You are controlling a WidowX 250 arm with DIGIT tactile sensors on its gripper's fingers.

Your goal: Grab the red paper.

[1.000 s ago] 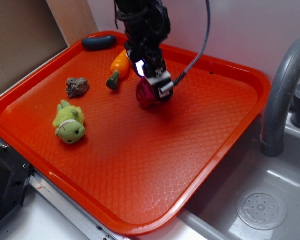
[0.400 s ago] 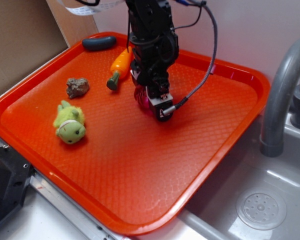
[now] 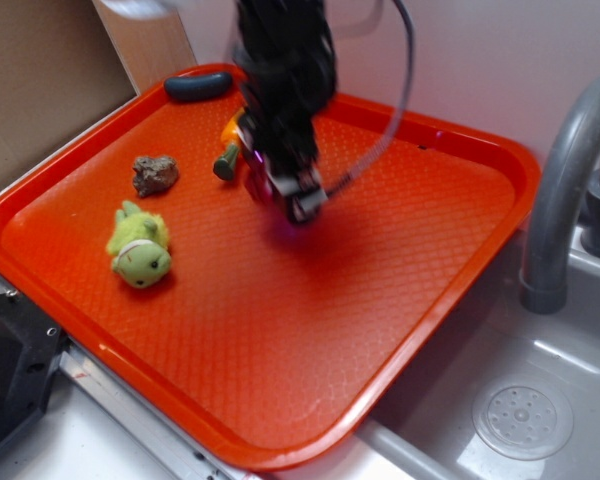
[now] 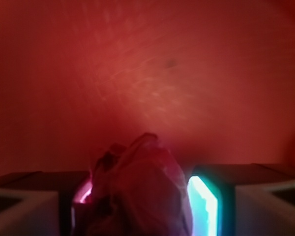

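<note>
Left of frame, on tray: green plush toy (image 3: 138, 247), grey rock (image 3: 154, 173), dark oblong piece (image 3: 197, 86) at the upper rim; none touched.
Centre, exterior view: tool (image 3: 290, 203) blurred, just above the orange-red tray (image 3: 400, 260); toy carrot (image 3: 230, 150) partly hidden behind the arm.
Red paper (image 4: 137, 191): pinched between the tool's two fingers, plain in the wrist view only; exterior view hides it.
Step, judged: grasp made, lift under way.
Next move: hold the pinch, rise clear.
Right of frame: sink (image 3: 525, 410), grey faucet (image 3: 565, 180).
</note>
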